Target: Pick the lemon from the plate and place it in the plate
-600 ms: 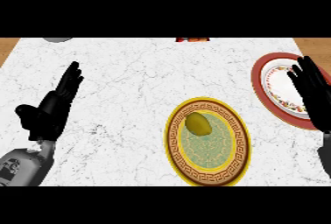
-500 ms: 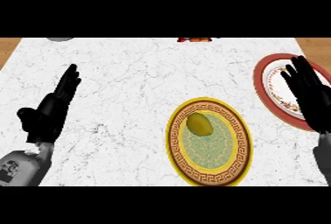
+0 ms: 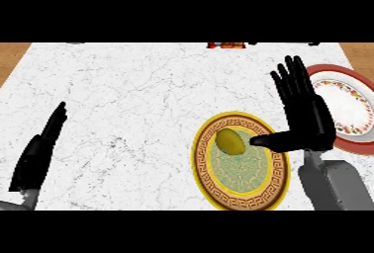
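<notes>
The right hand (image 3: 303, 116) has swung in from the right edge and now sits between the two plates, where half a second ago it lay over the red-rimmed plate (image 3: 349, 106). Its fingers are straight and spread, pointing away from the robot, thumb stuck out sideways, and it holds nothing. Just off the tip of that thumb, on its left, lies the lemon (image 3: 231, 141), resting untouched on the upper part of the yellow patterned plate (image 3: 237, 195), same spot as before. Whether thumb and lemon touch, I cannot tell; they are very close. The red-rimmed plate is now largely uncovered, just to the right of the hand's fingers. Over on the far side, the left hand (image 3: 38, 155) rests near the left edge of the marble counter (image 3: 139, 94), fingers straight, empty, lower and nearer the corner than earlier.
</notes>
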{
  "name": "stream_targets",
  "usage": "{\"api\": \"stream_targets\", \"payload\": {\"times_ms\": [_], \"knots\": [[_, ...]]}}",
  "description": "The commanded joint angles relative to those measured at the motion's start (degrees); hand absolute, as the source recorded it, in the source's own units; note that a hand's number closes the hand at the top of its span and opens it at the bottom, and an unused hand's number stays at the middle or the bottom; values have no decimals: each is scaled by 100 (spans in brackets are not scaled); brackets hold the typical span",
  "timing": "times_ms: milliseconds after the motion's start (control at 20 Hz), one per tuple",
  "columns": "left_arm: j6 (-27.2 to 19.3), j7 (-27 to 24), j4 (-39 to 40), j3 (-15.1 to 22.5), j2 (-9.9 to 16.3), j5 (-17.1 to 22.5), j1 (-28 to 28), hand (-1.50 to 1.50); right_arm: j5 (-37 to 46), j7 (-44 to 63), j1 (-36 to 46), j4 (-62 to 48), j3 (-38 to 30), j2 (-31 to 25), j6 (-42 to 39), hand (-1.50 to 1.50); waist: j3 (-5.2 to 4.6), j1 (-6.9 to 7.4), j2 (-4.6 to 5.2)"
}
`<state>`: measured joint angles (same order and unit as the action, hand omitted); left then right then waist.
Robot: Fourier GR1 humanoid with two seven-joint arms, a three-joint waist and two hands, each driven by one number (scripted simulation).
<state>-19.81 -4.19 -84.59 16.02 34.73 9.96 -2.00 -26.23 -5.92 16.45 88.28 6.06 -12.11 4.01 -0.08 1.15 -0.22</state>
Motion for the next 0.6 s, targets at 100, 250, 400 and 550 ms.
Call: {"api": "stream_targets", "payload": {"times_ms": [100,250,400,550], "knots": [[76,-604,270,-165,-55,-127,546,0,275,-644,-1186,1330,357,808,705,-150,5,-171,-4],[136,-564,-206,-350,-124,-282,977,0,368,-311,-1473,1845,421,488,373,-150,8,-113,7],[390,-619,212,-525,-23,-117,572,0,17,106,-1353,1632,145,-469,-667,-150,7,-140,17],[208,-665,-15,-306,-223,-226,926,0,636,432,-1206,1616,347,-1093,-841,-150,3,-91,11]]}}
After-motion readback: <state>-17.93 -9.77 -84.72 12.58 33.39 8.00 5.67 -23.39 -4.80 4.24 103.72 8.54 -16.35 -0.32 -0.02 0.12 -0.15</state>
